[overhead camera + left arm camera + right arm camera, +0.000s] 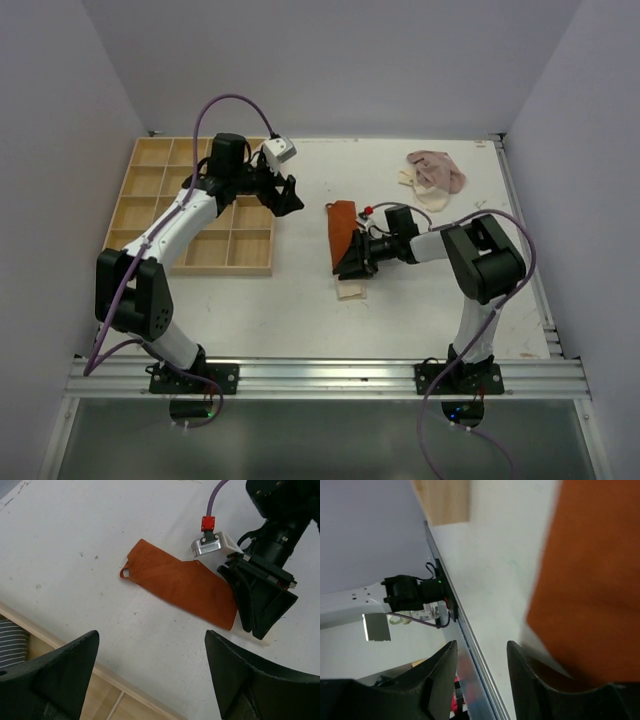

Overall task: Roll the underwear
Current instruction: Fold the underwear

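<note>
The rust-orange underwear [342,226] lies folded into a flat narrow strip at the table's middle; it also shows in the left wrist view [182,584] and in the right wrist view [595,575]. My right gripper [353,264] is low at the strip's near end, its jaws open with nothing between them [481,680]; one finger [540,685] sits at the cloth's edge. My left gripper [287,196] is open and empty, held above the table left of the strip [150,670]. The pale beige-pink underwear [435,174] lies bunched at the back right.
A wooden tray [150,190] with several compartments stands at the left, under my left arm; its edge [55,642] shows in the left wrist view, with something grey-striped [11,642] inside. A small beige scrap [350,290] lies near my right gripper. A metal rail [320,375] runs along the near edge.
</note>
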Robot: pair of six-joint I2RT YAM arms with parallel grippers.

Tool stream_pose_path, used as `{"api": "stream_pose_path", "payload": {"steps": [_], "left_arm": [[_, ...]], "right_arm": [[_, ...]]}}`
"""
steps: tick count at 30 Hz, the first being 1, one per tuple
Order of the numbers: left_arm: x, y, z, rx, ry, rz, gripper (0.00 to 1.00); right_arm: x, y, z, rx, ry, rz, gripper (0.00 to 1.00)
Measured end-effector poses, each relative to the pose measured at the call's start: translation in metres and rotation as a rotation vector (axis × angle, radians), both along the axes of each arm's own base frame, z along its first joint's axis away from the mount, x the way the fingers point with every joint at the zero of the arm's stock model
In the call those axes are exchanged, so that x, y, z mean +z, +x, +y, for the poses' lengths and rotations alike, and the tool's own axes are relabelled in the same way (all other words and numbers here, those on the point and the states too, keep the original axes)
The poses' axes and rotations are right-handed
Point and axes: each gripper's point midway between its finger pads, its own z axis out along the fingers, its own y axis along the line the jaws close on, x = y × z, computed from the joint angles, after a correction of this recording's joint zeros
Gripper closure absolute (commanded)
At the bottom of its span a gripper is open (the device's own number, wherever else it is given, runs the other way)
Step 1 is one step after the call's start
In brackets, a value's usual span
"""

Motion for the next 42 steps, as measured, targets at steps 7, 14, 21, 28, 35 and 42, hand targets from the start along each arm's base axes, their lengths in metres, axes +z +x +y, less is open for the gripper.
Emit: {"api": "stream_pose_path", "payload": {"steps": [7, 14, 21, 28, 35, 42], "left_arm": [[-0.008, -0.003, 0.001, 0.0, 0.006, 0.019, 0.11], [-0.008, -0.005, 0.003, -0.017, 0.023, 0.0, 0.11], [-0.012, -0.007, 0.003, -0.032, 0.035, -0.01, 0.14], [-0.009, -0.003, 0.002, -0.027, 0.026, -0.021, 0.15], [-0.007, -0.002, 0.002, -0.023, 0.027, -0.022, 0.15], [-0.014, -0.007, 0.006, -0.048, 0.065, -0.026, 0.18]], "right_arm": [[-0.042, -0.024, -0.006, 0.039, 0.016, 0.171, 0.52], [-0.003, 0.018, 0.01, 0.017, 0.042, 0.092, 0.52], [0.091, 0.097, 0.037, 0.015, 0.148, -0.228, 0.52], [0.044, 0.14, 0.045, -0.064, 0.166, -0.14, 0.52], [-0.031, 0.173, 0.038, -0.138, 0.125, -0.011, 0.53], [-0.033, 0.178, 0.035, -0.178, 0.114, -0.071, 0.53]]}}
